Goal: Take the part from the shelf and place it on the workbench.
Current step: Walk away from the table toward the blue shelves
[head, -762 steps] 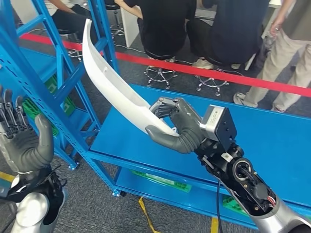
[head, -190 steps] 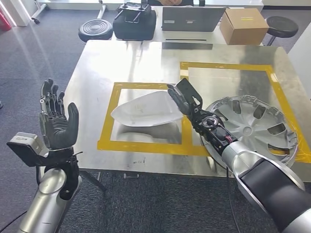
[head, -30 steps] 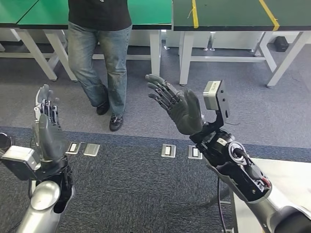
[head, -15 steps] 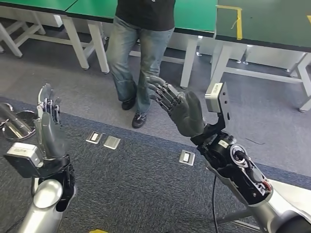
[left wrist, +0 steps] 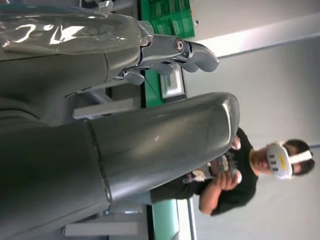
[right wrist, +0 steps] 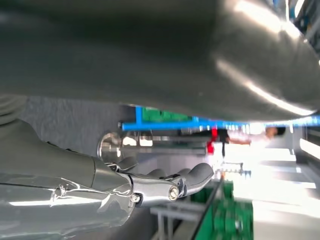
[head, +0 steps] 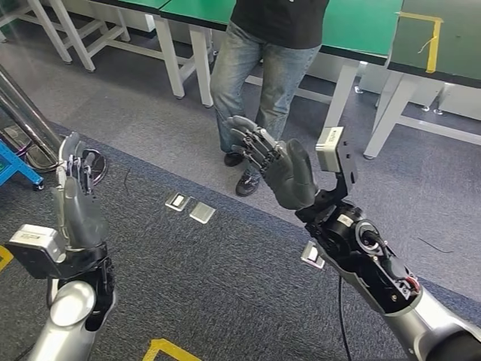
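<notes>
Both hands were up and empty: the left hand (head: 77, 199) held its fingers straight and apart, the right hand (head: 280, 169) spread wide over dark carpet (head: 227, 278). Beyond stood a person (head: 269, 68) before green tables (head: 363, 26). The part's whereabouts couldn't be told.

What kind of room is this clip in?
Probably a lab or workshop hall: grey carpet with metal floor boxes, green-topped tables on white legs, and a person standing nearby.

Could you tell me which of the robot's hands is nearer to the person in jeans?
Right. The right hand is raised just in front of the person's legs; the left hand is far off to the side.
</notes>
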Controlling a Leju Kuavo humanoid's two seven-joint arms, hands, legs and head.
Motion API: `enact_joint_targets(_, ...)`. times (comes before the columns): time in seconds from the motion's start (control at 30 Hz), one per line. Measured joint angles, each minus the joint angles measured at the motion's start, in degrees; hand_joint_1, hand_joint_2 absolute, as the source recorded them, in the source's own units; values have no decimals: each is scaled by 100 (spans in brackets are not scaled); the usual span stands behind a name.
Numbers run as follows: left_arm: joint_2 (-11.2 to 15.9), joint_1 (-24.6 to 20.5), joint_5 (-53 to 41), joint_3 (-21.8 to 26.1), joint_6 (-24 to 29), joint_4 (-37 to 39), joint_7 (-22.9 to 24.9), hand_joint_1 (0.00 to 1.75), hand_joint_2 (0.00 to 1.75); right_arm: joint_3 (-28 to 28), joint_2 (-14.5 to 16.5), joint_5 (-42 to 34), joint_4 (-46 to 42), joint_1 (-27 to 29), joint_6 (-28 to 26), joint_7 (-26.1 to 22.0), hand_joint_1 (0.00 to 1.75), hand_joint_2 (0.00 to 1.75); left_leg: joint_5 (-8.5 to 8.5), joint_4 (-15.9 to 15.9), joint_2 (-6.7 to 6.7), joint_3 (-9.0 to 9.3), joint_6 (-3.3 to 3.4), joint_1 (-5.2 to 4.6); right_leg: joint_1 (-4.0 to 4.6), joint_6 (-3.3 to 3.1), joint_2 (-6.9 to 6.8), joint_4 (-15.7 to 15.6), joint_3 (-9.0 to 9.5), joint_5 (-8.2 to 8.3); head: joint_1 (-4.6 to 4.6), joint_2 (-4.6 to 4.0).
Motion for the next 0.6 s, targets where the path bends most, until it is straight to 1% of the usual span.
enact_joint_targets(0.03,5,15,0,0,10,0,1,0,0,5,0,-3,16,1,18,-7,0,0,-13,183,18,-117,-23,16,-1,1,-82,0,5,-11,-32,0)
enact_joint_targets(0.07,12,24,0,0,20,0,1,0,0,9,0,-6,32,0,32,-14,0,0,75,137,32,-111,-37,27,-3,7,-159,1,15,-24,-61,0)
enact_joint_targets(0.1,19,29,0,0,28,-1,1,0,0,12,0,-13,48,-4,39,-22,0,0,254,-158,71,34,-42,33,-4,19,-233,1,34,-40,-83,0)
enact_joint_targets(0.13,25,30,1,0,33,-4,1,0,0,14,0,-23,61,-13,48,-32,0,0,458,-600,171,269,-34,31,-1,37,-301,1,60,-61,-98,0)
enact_joint_targets(0.17,30,28,1,0,36,-7,1,0,0,15,0,-36,72,-26,54,-43,0,0,607,-1018,285,494,-14,10,14,64,-358,2,83,-86,-113,0)
enact_joint_targets(0.2,32,27,2,0,38,-12,1,0,0,16,0,-48,82,-47,60,-51,0,0,701,-1333,367,660,17,-11,29,93,-410,3,106,-110,-112,0)
enact_joint_targets(0.23,35,27,3,0,40,-17,0,0,0,16,0,-57,91,-66,66,-58,0,0,720,-1487,409,740,55,-35,46,125,-455,1,125,-133,-104,0)
enact_joint_targets(0.27,38,29,3,0,41,-20,-1,0,0,16,0,-64,101,-82,69,-63,0,0,698,-1511,371,746,92,-58,57,155,-500,-5,144,-153,-93,0)
enact_joint_targets(0.3,43,32,4,0,42,-28,-1,0,0,18,1,-67,110,-93,71,-64,0,0,694,-1517,297,749,132,-61,53,187,-553,-16,174,-171,-77,0)
enact_joint_targets(0.33,46,38,4,0,44,-38,-1,0,0,18,2,-70,114,-96,72,-66,0,0,690,-1530,235,770,166,-52,39,220,-540,-4,190,-209,-66,0)
enact_joint_targets(0.37,47,39,3,0,46,-51,-1,0,0,16,3,-72,117,-100,72,-66,0,0,691,-1549,174,798,200,-37,23,243,-450,82,173,-286,-52,0)
enact_joint_targets(0.4,43,39,3,0,50,-63,2,0,0,14,4,-73,117,-105,72,-66,0,0,694,-1568,113,828,235,-18,11,259,-312,296,89,-419,-24,0)
enact_joint_targets(0.43,38,42,2,0,54,-72,4,0,0,11,4,-73,117,-107,72,-64,0,0,691,-1578,56,850,260,-6,4,266,-143,647,-76,-598,14,0)
enact_joint_targets(0.47,34,45,2,0,56,-75,7,0,0,10,4,-73,118,-101,72,-61,0,0,684,-1578,-6,858,280,-10,11,267,-22,1088,-293,-787,52,0)
enact_joint_targets(0.5,31,54,2,0,57,-75,9,0,0,10,4,-72,119,-88,69,-57,0,0,679,-1576,-79,861,292,-17,18,266,34,1503,-519,-927,89,0)
enact_joint_targets(0.53,31,64,1,0,58,-75,14,0,0,10,4,-72,120,-72,64,-49,0,0,674,-1574,-155,866,298,-24,28,262,56,1761,-680,-966,115,0)
enact_joint_targets(0.57,31,71,-2,0,63,-76,24,0,0,9,4,-72,121,-61,59,-36,0,0,669,-1569,-238,876,302,-30,34,250,67,1788,-739,-878,137,0)
enact_joint_targets(0.6,31,75,-7,0,72,-80,39,0,0,9,4,-73,122,-58,50,-20,0,0,662,-1564,-319,890,299,-33,37,230,88,1572,-684,-677,157,0)
